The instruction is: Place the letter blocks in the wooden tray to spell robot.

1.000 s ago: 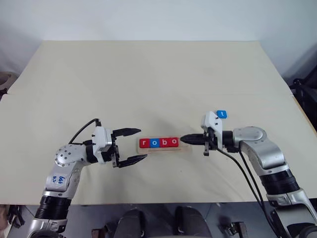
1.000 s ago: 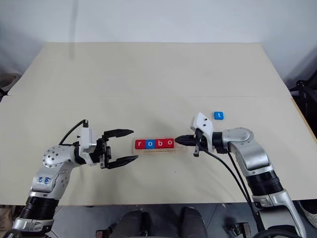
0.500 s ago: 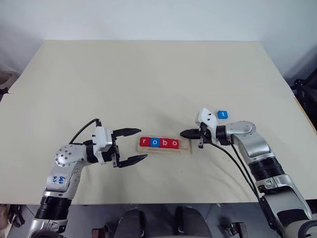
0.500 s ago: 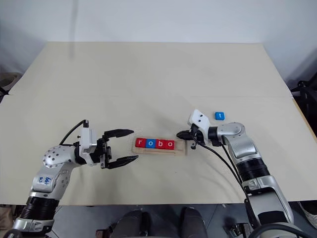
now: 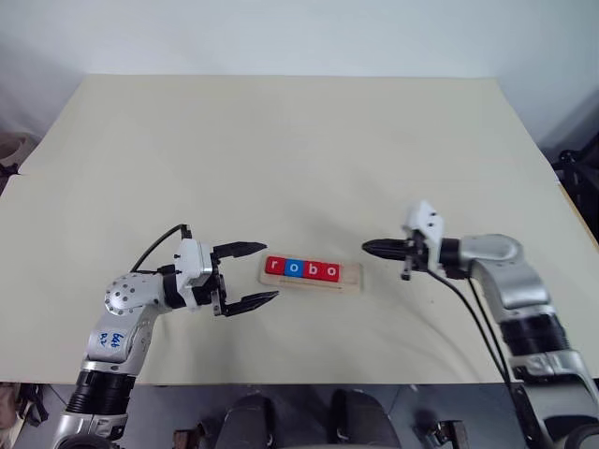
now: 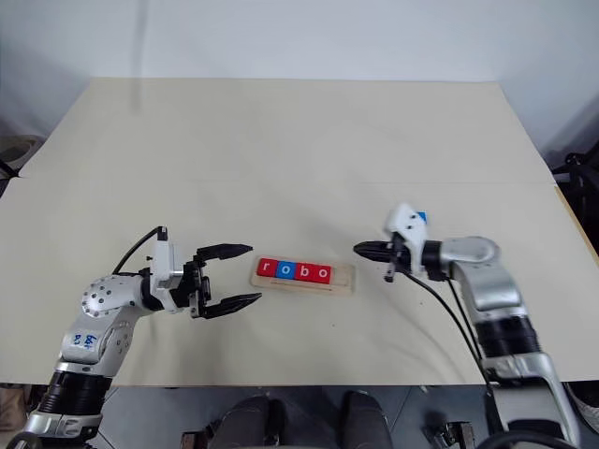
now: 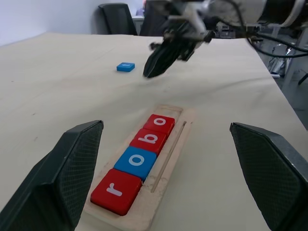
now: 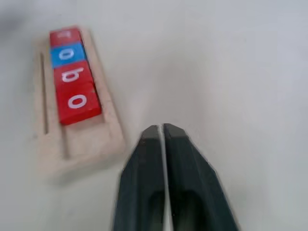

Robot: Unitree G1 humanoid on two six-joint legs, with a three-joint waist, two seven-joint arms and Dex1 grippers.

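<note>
Our left gripper (image 5: 251,274) hovers just off the left end of the wooden tray (image 5: 350,275), jaws spread wide and empty. Ahead of those jaws, four letter blocks (image 5: 301,268) sit in the tray groove reading r, o, b, o: red, blue, red, red. The slot at the tray's right end is bare, so we judge four of five placements done. Our right gripper (image 5: 372,248) hangs a little beyond that bare end, jaws all but closed with only a hairline gap, holding nothing. The blue t block (image 7: 125,67) lies flat on the worktop (image 5: 281,150) behind the right jaws, apart from the tray. Remaining: pick up t, seat it after the second o.
</note>
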